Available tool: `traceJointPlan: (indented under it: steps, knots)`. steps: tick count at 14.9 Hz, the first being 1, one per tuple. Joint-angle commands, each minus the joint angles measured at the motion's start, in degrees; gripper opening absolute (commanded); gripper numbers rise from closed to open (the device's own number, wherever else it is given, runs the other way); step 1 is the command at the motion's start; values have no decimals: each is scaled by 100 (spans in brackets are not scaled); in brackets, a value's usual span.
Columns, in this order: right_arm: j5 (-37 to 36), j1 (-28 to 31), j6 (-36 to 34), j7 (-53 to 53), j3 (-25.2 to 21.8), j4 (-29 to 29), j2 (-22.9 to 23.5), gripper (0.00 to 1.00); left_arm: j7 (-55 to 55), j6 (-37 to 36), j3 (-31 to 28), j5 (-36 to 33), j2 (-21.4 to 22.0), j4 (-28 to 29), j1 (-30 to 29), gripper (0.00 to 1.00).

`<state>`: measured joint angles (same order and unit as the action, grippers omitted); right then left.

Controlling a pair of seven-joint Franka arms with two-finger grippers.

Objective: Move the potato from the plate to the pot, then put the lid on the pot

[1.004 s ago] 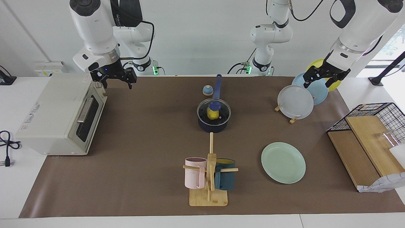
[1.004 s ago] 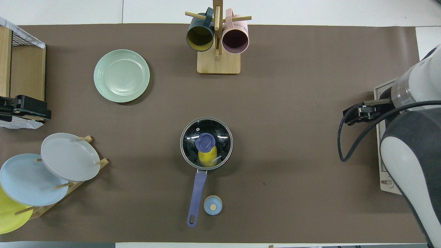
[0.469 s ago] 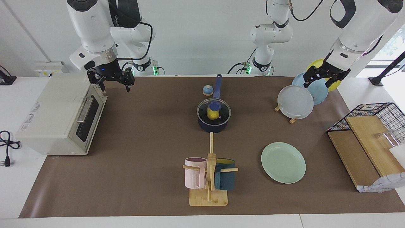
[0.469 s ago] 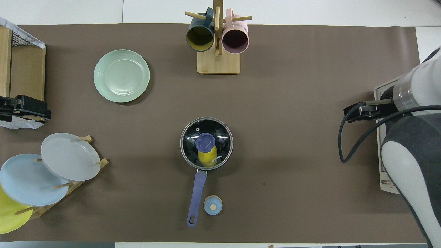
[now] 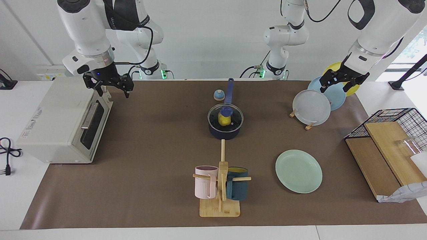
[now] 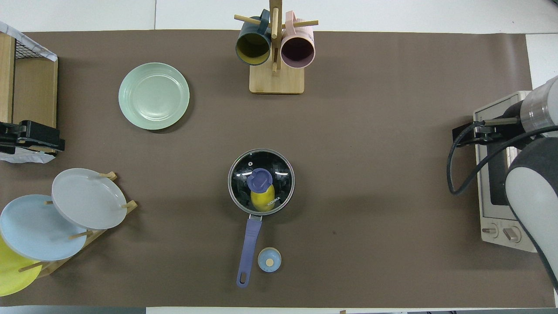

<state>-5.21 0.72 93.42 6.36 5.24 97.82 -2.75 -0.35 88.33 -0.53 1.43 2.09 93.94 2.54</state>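
The potato (image 5: 224, 119) is seen under the lid (image 5: 225, 117), well apart from both grippers' spread, empty fingers (image 5: 127, 87); it is partly hidden by the knob.

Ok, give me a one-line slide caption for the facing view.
Potato sealed in the pot under the lid, plate bare, left gripper and right gripper raised and open at opposite ends.

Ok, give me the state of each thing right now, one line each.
potato: inside the pot, under the lid.
pot: upright, covered.
lid: seated on the pot.
plate: flat, bare.
toaster oven: door shut.
right end effector: open, holding nothing, over the oven's edge.
left end effector: open, beside the plate rack.
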Motion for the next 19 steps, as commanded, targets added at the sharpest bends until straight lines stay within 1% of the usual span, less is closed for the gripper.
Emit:
traceJointPlan:
  steps: [1, 2, 5, 7, 13, 15, 16, 19]
  knots:
    - [143, 95, -34, -126, 65, -51, -7, 100, -62, 0, -8, -82, 151, 160, 0, 100]
    - [144, 86, -218, -117, 65, -200, 37, 100, -62, 0, -8, -82, 151, 160, 0, 100]
    - [231, 95, -211, -117, 74, -210, 47, 100, -62, 0, -8, -82, 151, 160, 0, 100]
    - [231, 121, -412, -126, 57, -289, 169, 100, -62, 9, -8, -82, 151, 160, 0, 100]
    - [284, 148, -439, -126, 57, -298, 170, 100, -62, 0, -8, -82, 151, 160, 0, 100]
    - [345, 156, -465, -126, 57, -298, 170, 100, -62, 0, -8, -82, 151, 160, 0, 100]
    - [511, 174, -474, -117, 39, -298, 170, 100, -62, 0, -8, -82, 151, 160, 0, 100]
    - [504, 174, -430, -126, 30, -298, 170, 100, -62, 9, -8, -82, 151, 151, 0, 100]
